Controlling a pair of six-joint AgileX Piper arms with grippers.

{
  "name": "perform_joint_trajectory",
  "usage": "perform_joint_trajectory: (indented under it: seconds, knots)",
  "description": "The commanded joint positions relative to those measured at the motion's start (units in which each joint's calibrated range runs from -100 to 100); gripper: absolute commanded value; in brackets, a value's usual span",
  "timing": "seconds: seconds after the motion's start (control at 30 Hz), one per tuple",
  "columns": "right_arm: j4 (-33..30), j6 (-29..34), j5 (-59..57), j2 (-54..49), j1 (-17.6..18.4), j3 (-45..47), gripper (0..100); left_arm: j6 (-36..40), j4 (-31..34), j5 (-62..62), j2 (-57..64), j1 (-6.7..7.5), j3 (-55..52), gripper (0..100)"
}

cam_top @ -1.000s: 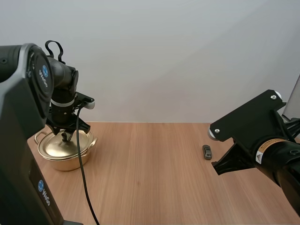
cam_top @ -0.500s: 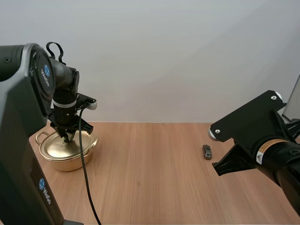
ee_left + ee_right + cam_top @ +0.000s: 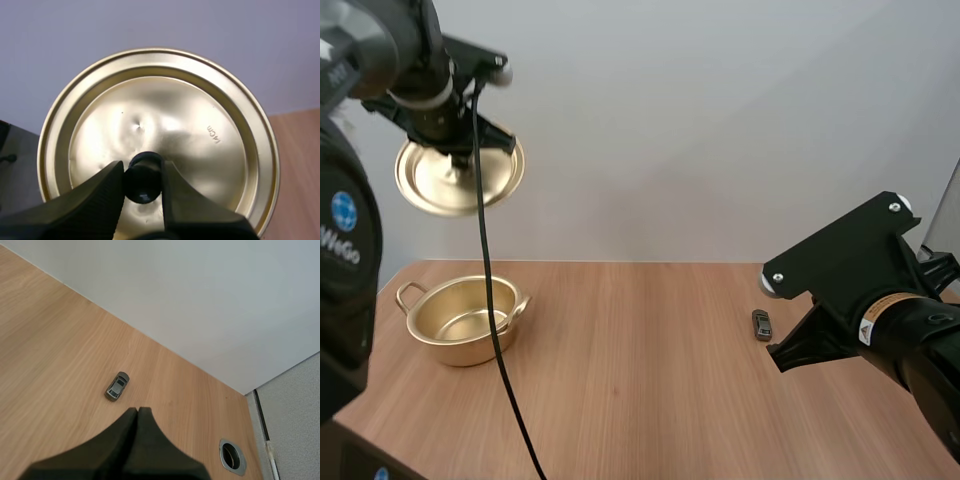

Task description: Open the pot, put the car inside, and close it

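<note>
The left gripper (image 3: 142, 174) is clamped on the black knob (image 3: 144, 184) of the golden lid (image 3: 200, 110), one ribbed finger pressing on each side of it. The lid hangs from those fingers high in the air, tipped at an angle. Well below the fingers, the golden pot (image 3: 460, 350) sits uncovered on the wooden table (image 3: 640, 390). Over on the other side, the right gripper (image 3: 138, 411) has its fingers pressed together into one dark wedge, with nothing between them. The small grey toy car (image 3: 116, 385) lies on the table just ahead of that wedge's tip, a little off to one side, clear of the fingers and far from the pot.
</note>
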State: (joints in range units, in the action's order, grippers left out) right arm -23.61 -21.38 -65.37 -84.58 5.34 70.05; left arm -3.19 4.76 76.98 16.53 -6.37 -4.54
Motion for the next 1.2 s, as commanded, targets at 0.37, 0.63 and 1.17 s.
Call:
perform_joint_trajectory:
  seconds: [0.37,0.63,1.17]
  knots:
    - [8.2,0.1,24.3,18.2,-1.8,-0.1,0,-0.7,-8.8,10.5,15.3,0.0,34.6,0]
    - [7.3,2.4,17.6,50.4,-2.7,-16.1,0,-1.1,-8.8,10.2,17.1,0.0,36.9,0]
    - [7.9,4.6,13.4,72.8,-7.9,-26.5,81,-3.2,-8.9,5.8,16.6,0.0,36.9,0]
